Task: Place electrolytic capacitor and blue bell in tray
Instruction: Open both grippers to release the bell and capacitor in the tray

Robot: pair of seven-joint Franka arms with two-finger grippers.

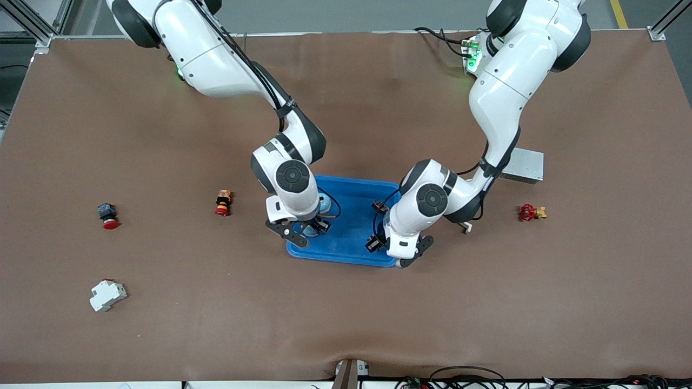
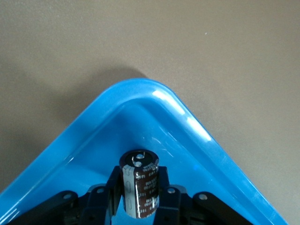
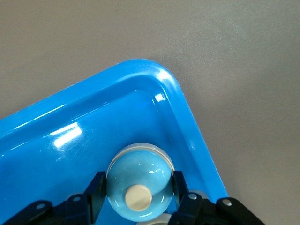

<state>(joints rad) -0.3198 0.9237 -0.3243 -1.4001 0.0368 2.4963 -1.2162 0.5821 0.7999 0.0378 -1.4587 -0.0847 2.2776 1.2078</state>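
Scattered on the table (image 1: 346,324) — red valve (image 1: 527,212), white breaker (image 1: 107,295), grey box (image 1: 523,165).

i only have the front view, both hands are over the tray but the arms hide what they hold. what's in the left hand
Observer: The left wrist view shows the left hand shut on the electrolytic capacitor, a dark cylinder held over a corner of the tray.
Operator: and the right one
Observer: The right hand is shut on the blue bell, a glossy light-blue dome with a cream button on top.
Operator: is the bell inside the rim or over it
Observer: Inside. In the right wrist view the bell sits over the tray floor, near a rounded corner, with the raised rim clear beside it.
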